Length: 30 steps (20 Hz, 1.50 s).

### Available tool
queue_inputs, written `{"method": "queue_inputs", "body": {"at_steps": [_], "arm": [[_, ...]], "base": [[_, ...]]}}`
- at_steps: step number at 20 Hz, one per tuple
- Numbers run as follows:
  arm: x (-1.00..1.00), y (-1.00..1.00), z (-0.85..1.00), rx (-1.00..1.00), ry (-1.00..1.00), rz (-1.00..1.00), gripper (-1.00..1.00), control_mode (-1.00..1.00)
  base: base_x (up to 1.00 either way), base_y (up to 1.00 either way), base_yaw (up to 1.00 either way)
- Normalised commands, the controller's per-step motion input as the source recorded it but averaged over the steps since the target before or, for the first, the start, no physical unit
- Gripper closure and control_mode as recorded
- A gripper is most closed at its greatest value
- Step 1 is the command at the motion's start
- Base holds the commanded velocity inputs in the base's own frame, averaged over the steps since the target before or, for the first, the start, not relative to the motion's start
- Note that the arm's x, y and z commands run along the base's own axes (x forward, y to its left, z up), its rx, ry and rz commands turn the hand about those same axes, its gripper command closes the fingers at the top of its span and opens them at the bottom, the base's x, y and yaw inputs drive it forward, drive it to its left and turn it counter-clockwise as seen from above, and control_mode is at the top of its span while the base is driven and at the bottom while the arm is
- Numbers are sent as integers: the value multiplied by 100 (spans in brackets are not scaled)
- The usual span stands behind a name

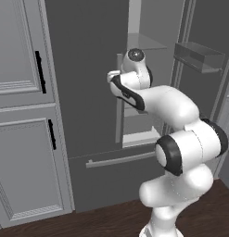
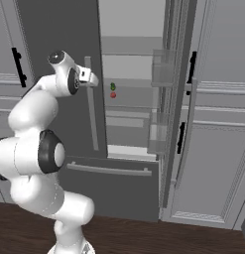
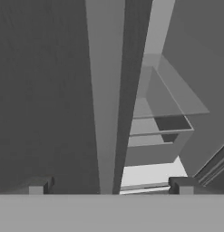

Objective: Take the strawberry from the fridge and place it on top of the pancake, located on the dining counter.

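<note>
The strawberry (image 2: 113, 95) sits on a fridge (image 2: 129, 99) shelf, well apart from the gripper (image 3: 111, 185), whose jaws stand apart around the door handle (image 3: 104, 99).

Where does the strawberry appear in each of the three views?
Left base view: not seen; the arm stands before the open fridge.
Right base view: strawberry, centre, on a shelf just below a small green item.
Hand view: not seen.
Shared landmark: the left door's bar handle.

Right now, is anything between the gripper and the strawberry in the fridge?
Yes. The gripper straddles the left door's bar handle, and that left door is closed. The strawberry sits on a shelf behind the open gap, right of the door edge.
</note>
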Motion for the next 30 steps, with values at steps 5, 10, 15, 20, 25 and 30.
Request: {"method": "queue_inputs", "body": {"at_steps": [5,10,15,20,25,30], "arm": [[39,1,-6,0,-15,0,-100,-100],[55,0,-8,0,-7,0,-100,-100],[70,0,-6,0,-3,0,-100,-100],[54,0,0,0,0,0,-100,-100],[31,8,0,0,-1,0,100,-100],[11,13,0,0,0,0,100,-100]], "base": [[0,0,0],[0,0,0],[0,0,0],[0,0,0],[0,0,0],[0,0,0]]}}
